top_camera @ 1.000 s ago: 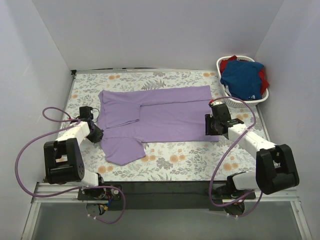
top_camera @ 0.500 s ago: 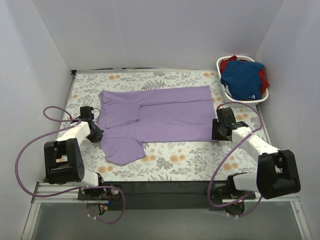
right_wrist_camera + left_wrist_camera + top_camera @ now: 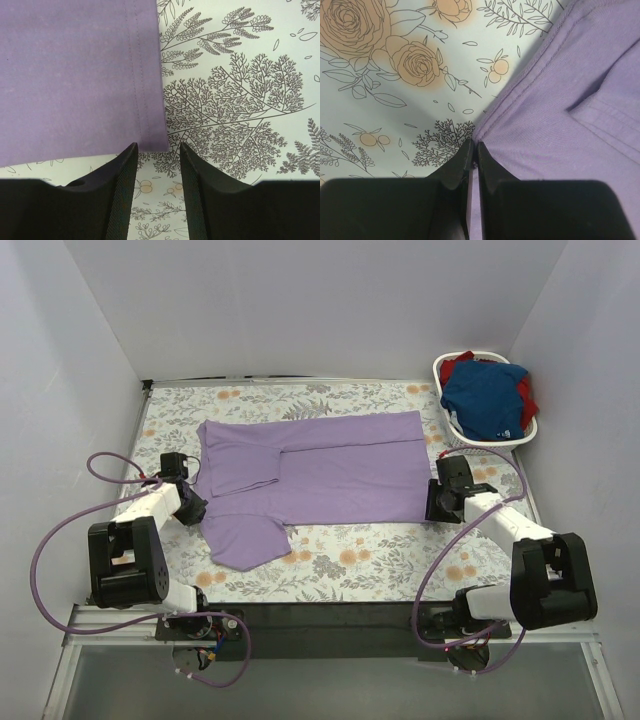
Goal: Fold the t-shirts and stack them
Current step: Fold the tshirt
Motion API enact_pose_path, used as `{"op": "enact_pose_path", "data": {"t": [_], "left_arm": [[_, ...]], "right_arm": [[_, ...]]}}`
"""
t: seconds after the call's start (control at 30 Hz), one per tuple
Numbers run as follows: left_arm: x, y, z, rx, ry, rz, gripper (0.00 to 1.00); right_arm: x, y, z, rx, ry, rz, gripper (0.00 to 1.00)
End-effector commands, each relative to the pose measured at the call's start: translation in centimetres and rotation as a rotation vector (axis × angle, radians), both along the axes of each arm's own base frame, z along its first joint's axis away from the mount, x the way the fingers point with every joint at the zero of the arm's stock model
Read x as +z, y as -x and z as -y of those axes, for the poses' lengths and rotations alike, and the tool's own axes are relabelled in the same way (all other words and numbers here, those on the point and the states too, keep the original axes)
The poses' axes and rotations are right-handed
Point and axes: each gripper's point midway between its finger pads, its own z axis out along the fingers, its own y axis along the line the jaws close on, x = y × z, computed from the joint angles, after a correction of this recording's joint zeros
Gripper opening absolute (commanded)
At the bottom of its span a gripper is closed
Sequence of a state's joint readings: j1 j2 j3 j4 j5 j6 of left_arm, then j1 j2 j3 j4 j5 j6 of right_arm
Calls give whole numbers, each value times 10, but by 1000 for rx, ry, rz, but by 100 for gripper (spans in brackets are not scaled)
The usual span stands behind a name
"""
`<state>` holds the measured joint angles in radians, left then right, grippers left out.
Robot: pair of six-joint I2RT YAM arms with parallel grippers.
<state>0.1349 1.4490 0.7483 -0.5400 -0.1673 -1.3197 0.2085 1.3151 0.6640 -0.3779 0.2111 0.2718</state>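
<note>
Left fingers [image 3: 462, 162] are seen pinched tight on the edge of the lavender t-shirt [image 3: 330, 475]. A thin strip of purple cloth is nipped between them, at the shirt's end farthest from the white laundry basket [image 3: 470, 445]. Right fingers [image 3: 122, 185] are held narrowly apart, nothing gripped. A hem corner on the basket side is seen lying flat right at the gap between their tips. The lavender shirt is spread out on the floral surface [image 3: 370, 550], its hem end near the basket. Inside the basket, the blue t-shirt [image 3: 485, 398] is heaped over the red t-shirt [image 3: 526, 400].
</note>
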Motion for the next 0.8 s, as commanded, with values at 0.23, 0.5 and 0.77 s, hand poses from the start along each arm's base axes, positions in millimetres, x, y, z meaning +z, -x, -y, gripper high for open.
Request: {"op": "enact_pose_path", "data": {"t": [0.23,0.5,0.77], "left_arm": [[11,-3,-4,-9,-34,31,0],[10,-3,-5,-5,-36,26,0],[20,4,-14,45,-78,24,0]], "right_arm": [[-8,-9,-1,-60,-120,28,45],[-25,11,2,-55,-118,-46,39],[-12,14,8,-53,-92,-25,1]]}}
